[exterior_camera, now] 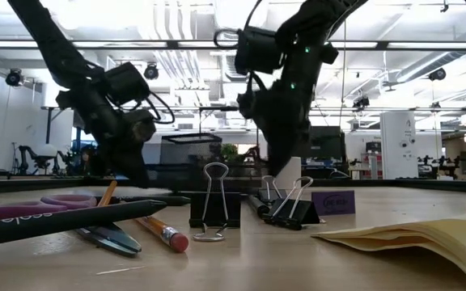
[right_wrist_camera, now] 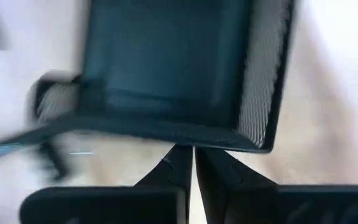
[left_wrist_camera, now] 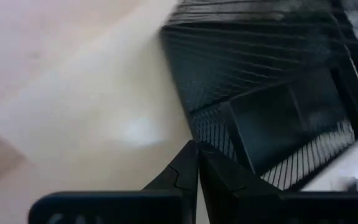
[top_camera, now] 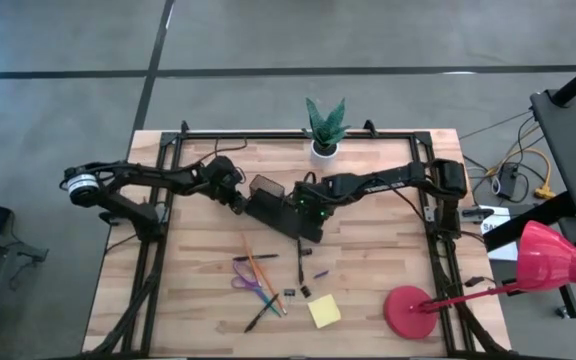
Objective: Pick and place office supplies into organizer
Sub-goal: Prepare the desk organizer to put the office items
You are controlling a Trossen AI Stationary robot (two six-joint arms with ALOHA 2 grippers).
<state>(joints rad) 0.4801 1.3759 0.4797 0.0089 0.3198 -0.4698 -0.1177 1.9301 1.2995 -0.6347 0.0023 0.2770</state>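
The black mesh organizer (top_camera: pixel 280 212) stands slantwise in the middle of the table, between my two grippers. My left gripper (top_camera: pixel 239 201) is shut at its left end, and my right gripper (top_camera: pixel 309 207) is shut at its right side. Nearer the table's front lie purple-handled scissors (top_camera: pixel 243 281), orange pencils (top_camera: pixel 260 268), thin black pens (top_camera: pixel 299 262), dark clips (top_camera: pixel 290 293) and the yellow sticky pad (top_camera: pixel 323 312). The low view shows binder clips (exterior_camera: pixel 209 212) standing on the wood. My left gripper has the tips of its shut fingers (left_wrist_camera: pixel 188 163) at a corner of the organizer's mesh wall (left_wrist_camera: pixel 194 124), slanting down from the table's left. I cannot tell whether the wall sits between them. My right gripper has its shut fingertips (right_wrist_camera: pixel 180 160) against the organizer's upper rim (right_wrist_camera: pixel 166 132), the fingers standing across it.
A white pot with a green plant (top_camera: pixel 325 132) stands at the far edge behind the organizer. A red round-based lamp (top_camera: pixel 414 310) sits at the near right corner. Black frame rails (top_camera: pixel 158 230) run along the table's sides. Bare wood lies left of the supplies.
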